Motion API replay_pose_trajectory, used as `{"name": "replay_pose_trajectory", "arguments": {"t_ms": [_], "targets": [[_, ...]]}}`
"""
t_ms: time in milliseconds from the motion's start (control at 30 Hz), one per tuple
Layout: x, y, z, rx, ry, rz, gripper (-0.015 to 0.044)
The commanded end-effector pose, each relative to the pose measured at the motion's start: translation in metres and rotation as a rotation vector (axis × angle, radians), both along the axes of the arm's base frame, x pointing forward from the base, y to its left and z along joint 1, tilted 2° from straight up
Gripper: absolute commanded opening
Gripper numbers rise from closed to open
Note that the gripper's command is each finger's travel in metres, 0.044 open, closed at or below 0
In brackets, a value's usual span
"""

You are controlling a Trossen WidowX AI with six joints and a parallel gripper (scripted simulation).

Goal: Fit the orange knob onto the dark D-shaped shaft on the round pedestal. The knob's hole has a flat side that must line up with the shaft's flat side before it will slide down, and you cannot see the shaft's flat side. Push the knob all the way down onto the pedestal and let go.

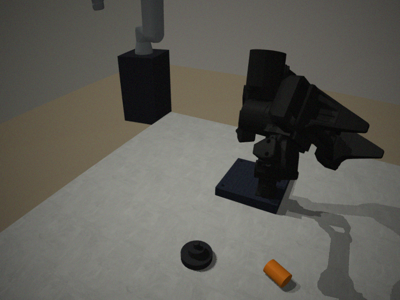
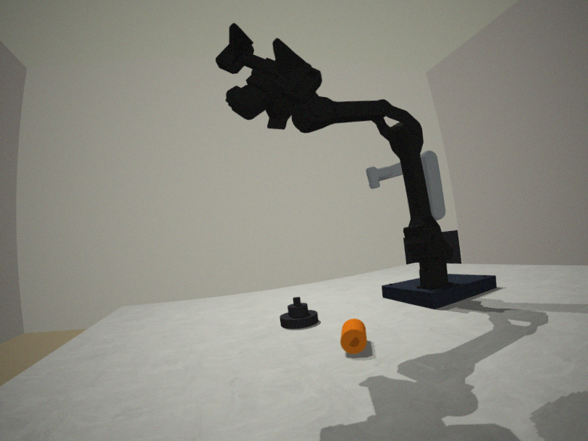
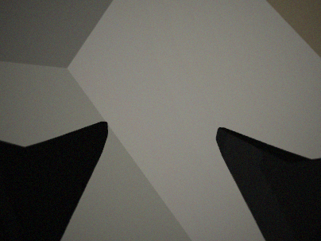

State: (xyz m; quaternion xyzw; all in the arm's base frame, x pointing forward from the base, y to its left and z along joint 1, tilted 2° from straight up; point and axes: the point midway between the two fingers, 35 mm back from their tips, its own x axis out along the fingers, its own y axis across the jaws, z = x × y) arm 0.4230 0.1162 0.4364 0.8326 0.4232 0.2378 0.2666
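The orange knob is a cylinder lying on its side on the table; its end with the hole faces the exterior view. The dark round pedestal stands upright near it, with a stepped hub and the short shaft on top. The shaft's flat side cannot be made out. My gripper is open and empty, raised high above the table and well away from knob and pedestal. Its fingers point away from the table, and the wrist view shows only walls and a bit of floor between and beyond them.
My arm's blue base plate sits on the pale table, behind the knob and pedestal in the top view. A grey arm on a dark block stands beyond the table. Shadows fall on the table.
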Motion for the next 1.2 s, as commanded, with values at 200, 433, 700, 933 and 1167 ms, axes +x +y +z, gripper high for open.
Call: {"name": "replay_pose_trajectory", "arguments": {"t_ms": [200,433,700,933,1167], "targets": [[0.030,0.007,-0.059,-0.294,-0.132,-0.162,0.0440],[0.042,0.014,-0.146,-0.795,-0.279,-0.189,0.0440],[0.030,0.015,-0.212,-1.190,-0.405,-0.039,0.0440],[0.003,0.012,-0.268,-1.522,-0.558,0.247,0.0440],[-0.037,0.002,-0.316,-1.759,-0.764,0.689,0.0440]]}}
